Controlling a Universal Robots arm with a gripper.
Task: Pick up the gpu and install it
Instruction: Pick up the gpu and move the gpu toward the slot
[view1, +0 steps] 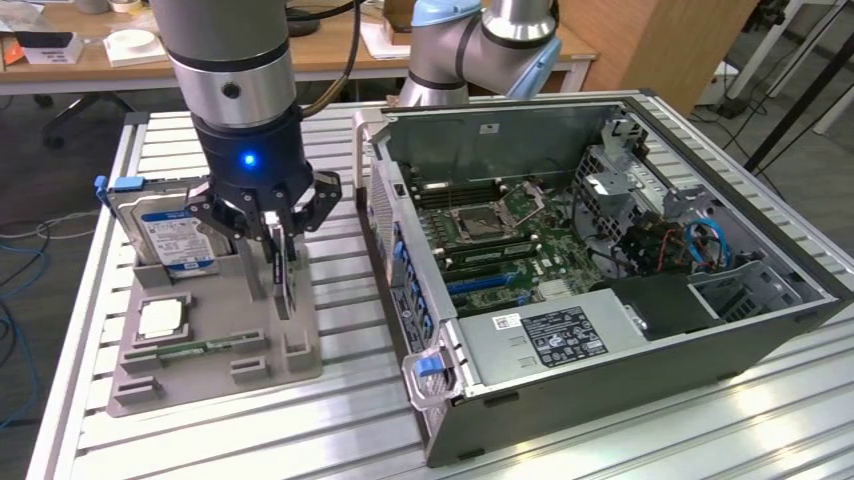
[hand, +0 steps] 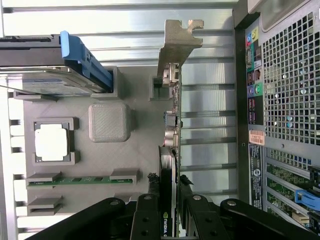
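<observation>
The gpu (view1: 283, 282) is a thin dark card held on edge above the grey holder (view1: 200, 378), with its silver bracket (hand: 176, 45) at the end away from the gripper. My gripper (view1: 274, 228) has come down onto the card from above. In the wrist view the gripper (hand: 168, 189) has one black finger (hand: 150, 187) on each face of the gpu (hand: 172, 125), pressed against it. The open computer case (view1: 601, 250) lies to the exterior view's right of the holder, and its motherboard (view1: 494, 240) is exposed.
The holder (hand: 125, 160) carries a silver hard drive with a blue label and rails (view1: 160, 232), a square processor chip (view1: 160, 318) and a green memory stick (view1: 200, 348). The case's rear panel (hand: 285, 100) is close beside the card. A second arm's base (view1: 461, 50) stands behind the case.
</observation>
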